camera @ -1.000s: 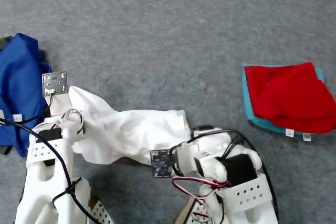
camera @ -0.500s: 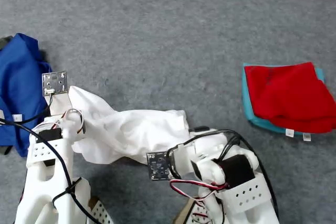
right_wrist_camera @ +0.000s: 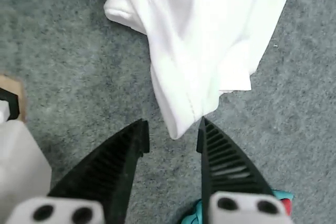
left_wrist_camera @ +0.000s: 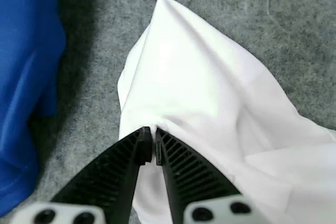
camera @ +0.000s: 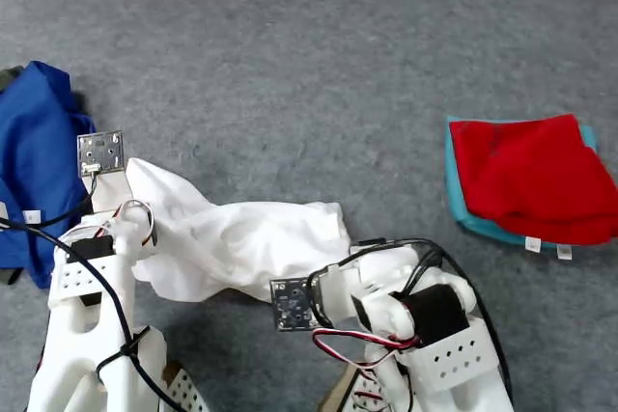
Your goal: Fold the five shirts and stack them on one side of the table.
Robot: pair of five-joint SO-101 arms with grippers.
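A crumpled white shirt (camera: pixel 232 243) lies stretched across the table's near middle. My left gripper (left_wrist_camera: pixel 149 141) is shut on the white shirt (left_wrist_camera: pixel 205 93) at its left end. My right gripper (right_wrist_camera: pixel 173 129) is open just off the shirt's (right_wrist_camera: pixel 199 40) right corner, the cloth tip lying between its fingers (right_wrist_camera: pixel 215 150) without being pinched. A blue shirt (camera: pixel 34 161) lies bunched at the table's left edge. At the right a red shirt (camera: pixel 531 176) rests folded on a teal one (camera: pixel 459 205).
The grey carpet-like table top (camera: pixel 319 74) stretches bare across the back and middle. Both arm bases (camera: pixel 425 335) and their cables (camera: pixel 126 325) crowd the near edge. The blue shirt (left_wrist_camera: pixel 23 77) lies close beside my left gripper.
My right arm has drawn back slightly toward the near edge, off the shirt's right end. The left arm and the shirts have stayed still.
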